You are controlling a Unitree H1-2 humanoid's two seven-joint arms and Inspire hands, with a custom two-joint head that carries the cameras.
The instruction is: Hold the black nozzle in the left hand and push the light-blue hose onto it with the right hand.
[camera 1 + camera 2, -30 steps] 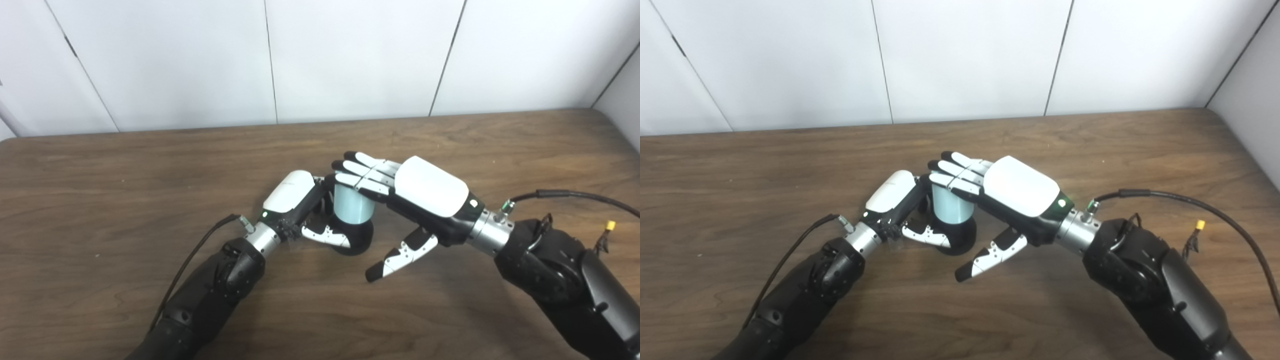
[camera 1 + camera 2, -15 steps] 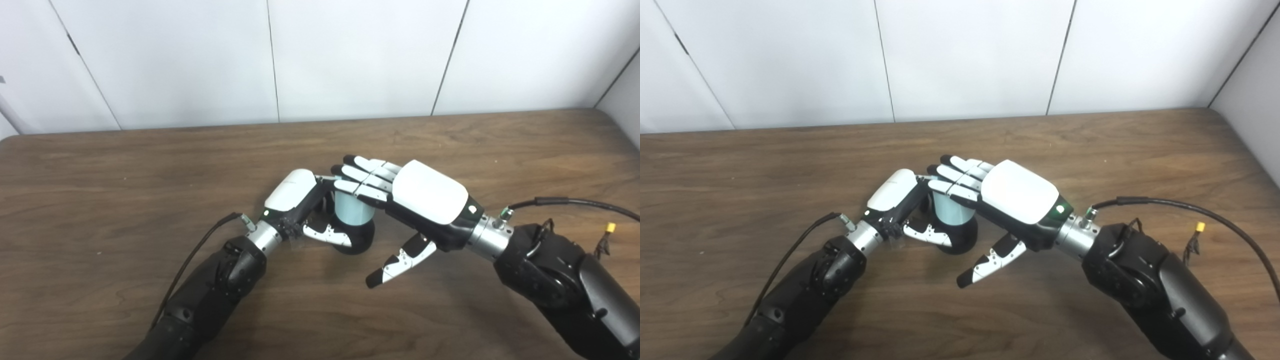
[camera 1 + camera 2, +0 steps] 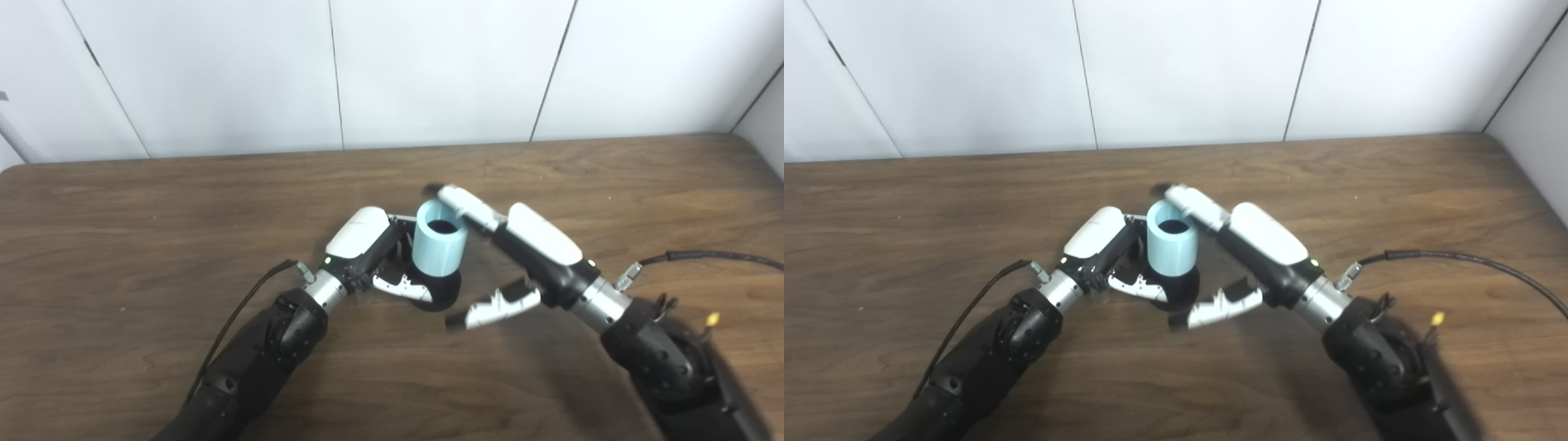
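Near the middle of the frame a short light-blue hose (image 3: 437, 244) stands upright, a stubby tube with its open mouth facing up and dark inside. It sits on the black nozzle (image 3: 442, 291), whose rounded base shows just beneath it against the tabletop.

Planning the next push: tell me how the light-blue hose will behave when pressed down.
The light-blue hose looks like a short, thick-walled tube, so probably stiff. Standing upright on the black nozzle, held by the left hand, it likely won't tip. Smooth sides may slip.
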